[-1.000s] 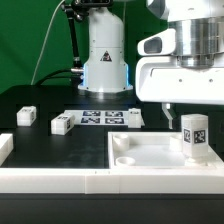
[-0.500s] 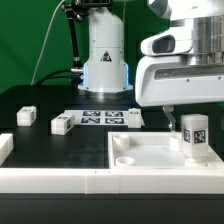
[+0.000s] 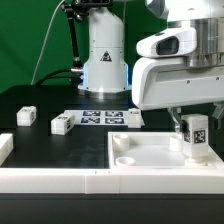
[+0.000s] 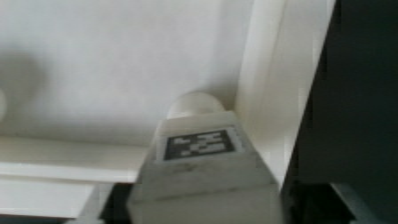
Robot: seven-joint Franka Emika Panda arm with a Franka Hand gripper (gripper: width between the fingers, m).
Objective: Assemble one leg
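Note:
My gripper is closing on a leg, a small white block with a black-and-white tag. The leg stands upright at the near right corner of the large white panel. The leg's lower end is at the panel's surface; I cannot tell whether it is seated in a socket. In the wrist view the leg runs from between the dark fingers down to the panel near its raised rim. Three more legs lie on the black table: one at the exterior view's left, one beside the marker board, one behind the panel.
The marker board lies flat on the table behind the panel. A white L-shaped frame borders the table's front and left. The robot base stands at the back.
The gripper housing has turned a good way. The leg stays at the same corner of the panel.

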